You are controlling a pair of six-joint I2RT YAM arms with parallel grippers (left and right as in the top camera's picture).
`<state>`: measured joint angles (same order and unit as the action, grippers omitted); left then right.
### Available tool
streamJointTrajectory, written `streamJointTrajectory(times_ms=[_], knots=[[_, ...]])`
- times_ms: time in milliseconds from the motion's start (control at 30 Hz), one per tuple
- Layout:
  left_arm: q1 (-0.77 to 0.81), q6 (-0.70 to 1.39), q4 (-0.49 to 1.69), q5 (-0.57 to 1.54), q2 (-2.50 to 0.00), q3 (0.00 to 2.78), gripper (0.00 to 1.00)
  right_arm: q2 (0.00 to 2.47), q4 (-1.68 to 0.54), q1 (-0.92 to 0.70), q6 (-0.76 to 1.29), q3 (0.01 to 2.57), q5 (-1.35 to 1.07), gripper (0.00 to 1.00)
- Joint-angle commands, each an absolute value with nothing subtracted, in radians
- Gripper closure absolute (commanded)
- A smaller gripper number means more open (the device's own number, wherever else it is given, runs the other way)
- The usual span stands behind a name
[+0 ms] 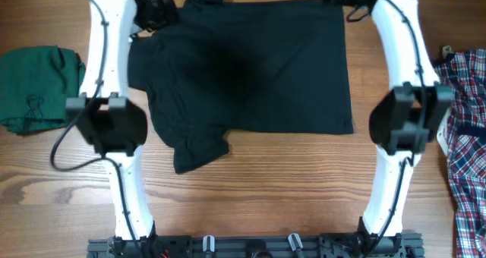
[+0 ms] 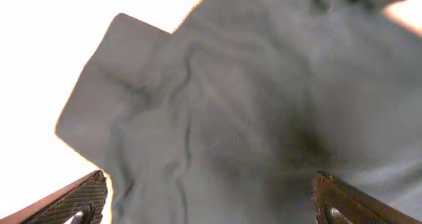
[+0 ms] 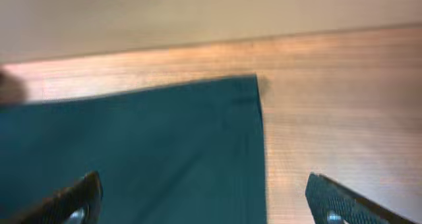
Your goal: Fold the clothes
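Black shirt (image 1: pixel 250 68) lies spread on the wooden bench (image 1: pixel 288 182) between the two arms, its right part flat and square-edged. The left part is rumpled into soft ridges, and one short sleeve (image 1: pixel 199 150) sticks out at the near left. No logo or label shows from above. Judged soft, limp and light: it should drape and sag from any pinch, hold no shape of its own, and drag across the wood rather than slide cleanly. Not fragile. Best holds look to be edges and corners, where a single layer can be nipped. One is the far right corner (image 3: pixel 247 85), which lies crisp on bare wood; the other is the far left shoulder or sleeve edge. A pinch in the middle would likely gather several layers. Left claw (image 2: pixel 210 201) is spread wide above the wrinkled left side, with only cloth below it and nothing held. Right claw (image 3: pixel 204 201) is also spread wide, over the far right corner, holding nothing. The surface is plain wood grain, level and dry-looking, with some grip on fabric likely. There is free bench near the robot for folding toward. A green folded garment (image 1: pixel 38 87) sits well apart to the left and a plaid shirt (image 1: pixel 467 136) at the right edge, both clear of the work.
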<state>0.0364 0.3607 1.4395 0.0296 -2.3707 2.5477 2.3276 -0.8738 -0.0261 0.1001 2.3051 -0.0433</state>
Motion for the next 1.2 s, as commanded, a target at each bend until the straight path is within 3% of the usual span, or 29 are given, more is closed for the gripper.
streamJointTrajectory(times_ms=[0, 133, 333, 533, 700, 833, 933, 1167], knots=[[0.045, 0.429, 1.486, -0.013, -2.168, 2.553, 0.00, 2.230, -1.053, -0.029, 0.189, 2.307, -0.030, 0.00], [0.056, 0.477, 1.663, -0.051, -2.098, 2.553, 0.00, 2.179, -1.325, -0.015, 0.229, 2.307, 0.017, 0.00], [0.182, 0.481, 1.684, -0.080, -1.863, 2.508, 0.00, 2.076, -1.555, -0.009, 0.301, 2.304, 0.052, 0.00], [0.235, 0.593, 1.590, -0.170, -1.765, 2.112, 0.00, 1.966, -1.602, -0.009, 0.270, 2.181, -0.007, 0.00], [0.226, 0.731, 1.208, -0.145, -1.430, 1.419, 0.00, 1.626, -1.454, -0.009, 0.344, 1.790, 0.112, 0.00], [0.226, 0.775, 1.063, 0.105, -1.382, 1.034, 0.00, 1.542, -1.260, -0.009, 0.320, 1.367, 0.029, 0.00], [0.227, 0.770, 1.028, 0.122, -1.385, 0.952, 0.00, 1.547, -1.051, -0.004, 0.319, 1.151, -0.013, 0.00], [0.265, 0.764, 0.893, 0.119, -1.387, 0.858, 0.00, 1.549, -0.728, 0.031, 0.277, 0.910, -0.061, 0.00]])
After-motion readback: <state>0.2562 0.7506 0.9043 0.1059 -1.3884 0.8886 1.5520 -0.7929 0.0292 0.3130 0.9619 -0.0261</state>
